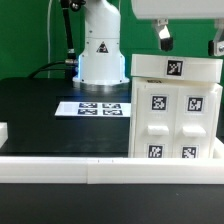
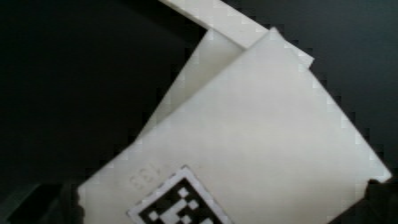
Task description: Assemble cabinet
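Claw [image 1: 189,40] hangs spread open and holding nothing, with the tall white cabinet [image 1: 175,110] standing straight below it at six o'clock, against the white rail [image 1: 70,165], so I would go down.

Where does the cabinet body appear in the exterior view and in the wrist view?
Exterior view: the cabinet body stands at the exterior view's right, against the white border rail, below the gripper.
Wrist view: the cabinet body shows only as a sliver past the left edge of its white lid over the black table.
Shared landmark: the white lid lying askew on top.
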### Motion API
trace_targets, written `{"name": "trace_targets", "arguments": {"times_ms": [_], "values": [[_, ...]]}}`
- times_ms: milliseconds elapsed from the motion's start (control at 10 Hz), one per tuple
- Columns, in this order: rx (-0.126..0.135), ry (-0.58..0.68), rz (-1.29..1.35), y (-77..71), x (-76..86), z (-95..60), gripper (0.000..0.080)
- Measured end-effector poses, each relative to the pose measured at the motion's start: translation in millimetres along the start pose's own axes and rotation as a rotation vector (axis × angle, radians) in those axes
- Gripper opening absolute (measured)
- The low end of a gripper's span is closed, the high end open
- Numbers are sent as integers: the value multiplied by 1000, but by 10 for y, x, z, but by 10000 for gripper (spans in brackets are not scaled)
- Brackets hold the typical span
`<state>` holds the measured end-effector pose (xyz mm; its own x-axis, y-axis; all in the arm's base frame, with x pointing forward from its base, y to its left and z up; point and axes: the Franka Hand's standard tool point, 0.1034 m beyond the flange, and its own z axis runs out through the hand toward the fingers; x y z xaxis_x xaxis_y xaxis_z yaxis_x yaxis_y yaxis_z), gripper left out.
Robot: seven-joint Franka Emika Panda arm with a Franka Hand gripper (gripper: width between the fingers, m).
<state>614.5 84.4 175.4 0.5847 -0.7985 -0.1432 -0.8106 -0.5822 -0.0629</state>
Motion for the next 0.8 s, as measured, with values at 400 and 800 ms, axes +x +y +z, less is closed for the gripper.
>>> {"name": "trace_targets", "arguments": {"times_ms": [400, 800], "values": [[-68, 51, -546, 4, 13, -16, 797], [-86, 46, -861, -5, -7, -11, 797]]}}
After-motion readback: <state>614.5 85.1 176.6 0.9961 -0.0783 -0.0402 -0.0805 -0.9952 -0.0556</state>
